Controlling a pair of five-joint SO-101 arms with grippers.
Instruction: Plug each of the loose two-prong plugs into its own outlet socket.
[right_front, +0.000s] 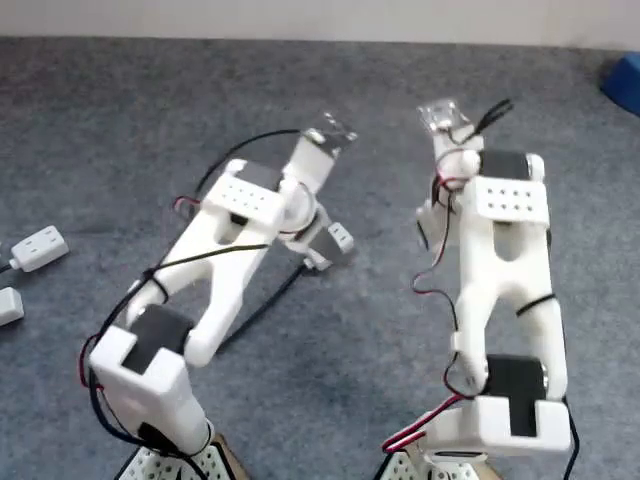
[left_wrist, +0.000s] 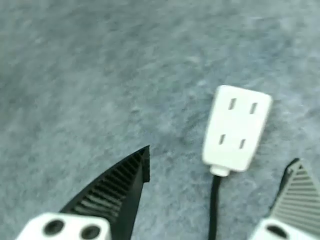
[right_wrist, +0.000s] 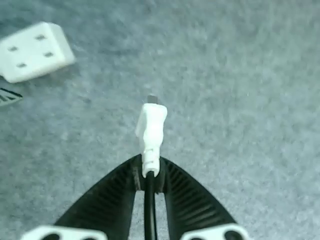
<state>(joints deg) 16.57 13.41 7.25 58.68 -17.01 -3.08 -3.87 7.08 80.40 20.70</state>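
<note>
Right wrist view puts us at the right hand (right_wrist: 149, 172), clamped on the tail of a white plug (right_wrist: 151, 127) where its black cord (right_wrist: 149, 200) leaves it. The plug's long axis runs straight out from the hand, dark prongs leading. The socket (right_wrist: 32, 50) lies well off that axis, toward the left arm's side, flat on the grey bench (right_wrist: 240, 75) with its slots facing up. We judge that the plug must swing across and tip prongs-down before it can go in.

The left hand (left_wrist: 220, 157) is spread wide and holds nothing, with one finger on either side of the same socket (left_wrist: 235, 125), whose lead (left_wrist: 214, 210) runs back between them. So the left hand is the nearer, and we think it is placed to pin the socket while the right brings the plug. A spare socket (right_front: 38, 247) lies out beyond the left arm, well apart from both.
</note>
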